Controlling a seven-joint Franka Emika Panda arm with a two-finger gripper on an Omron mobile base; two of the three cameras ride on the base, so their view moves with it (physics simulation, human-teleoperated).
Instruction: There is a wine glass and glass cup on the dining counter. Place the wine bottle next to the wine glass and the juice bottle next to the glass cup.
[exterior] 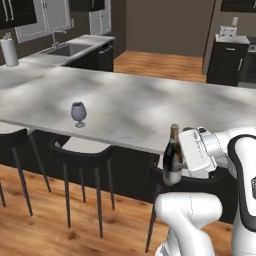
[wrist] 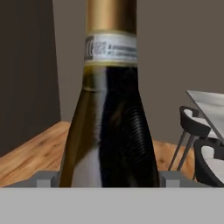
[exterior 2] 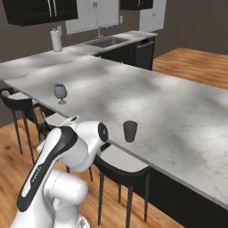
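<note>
My gripper (exterior: 176,161) is shut on the wine bottle (exterior: 173,156), a slim dark bottle with a gold neck. It holds the bottle upright in the air, just off the near edge of the dining counter (exterior: 150,107). In the hand view the wine bottle (wrist: 111,118) stands close up between the gripper's fingertips (wrist: 43,178). The wine glass (exterior: 78,114) stands near the counter's front edge, well to the left of the bottle. The glass cup (exterior 2: 130,131), a dark tumbler, sits at the near edge to the right of the wine glass (exterior 2: 60,93). The juice bottle is out of view.
Dark stools (exterior: 82,155) line the near side of the dining counter, and one stool (exterior 2: 122,167) stands under the glass cup. A back counter holds a sink (exterior: 67,49) and a paper towel roll (exterior: 9,51). A toaster (exterior: 228,31) sits on a dark cabinet.
</note>
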